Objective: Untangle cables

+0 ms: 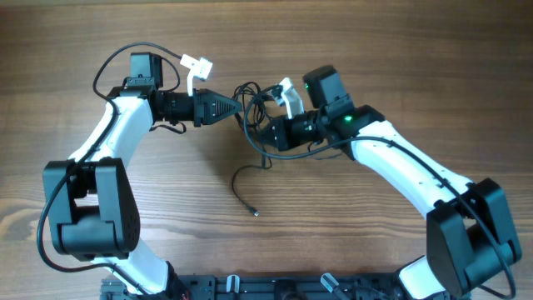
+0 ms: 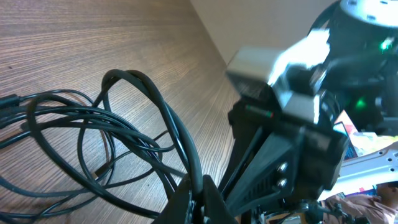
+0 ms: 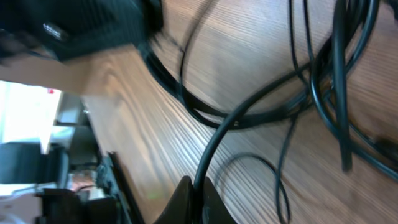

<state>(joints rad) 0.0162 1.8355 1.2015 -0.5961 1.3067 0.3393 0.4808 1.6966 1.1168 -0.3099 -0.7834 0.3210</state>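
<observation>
Cables (image 1: 252, 98) pinched at both sets of fingertips, bunched mid-table between grippers. Left gripper (image 2: 198, 198) clamped tight on looped strands. Right gripper (image 3: 194, 198) closed on single strand rising from tips. Loops fan over wooden table (image 1: 400, 58) just beyond both jaws. One loose tail trails toward near edge, plug end (image 1: 255, 213) lying apart from tangle.

The cables (image 3: 339, 74) are black, the tabletop (image 1: 333, 233) brown with fine wood grain, the arms (image 1: 400, 167) white with black joints, one small light (image 1: 347, 117) green.
</observation>
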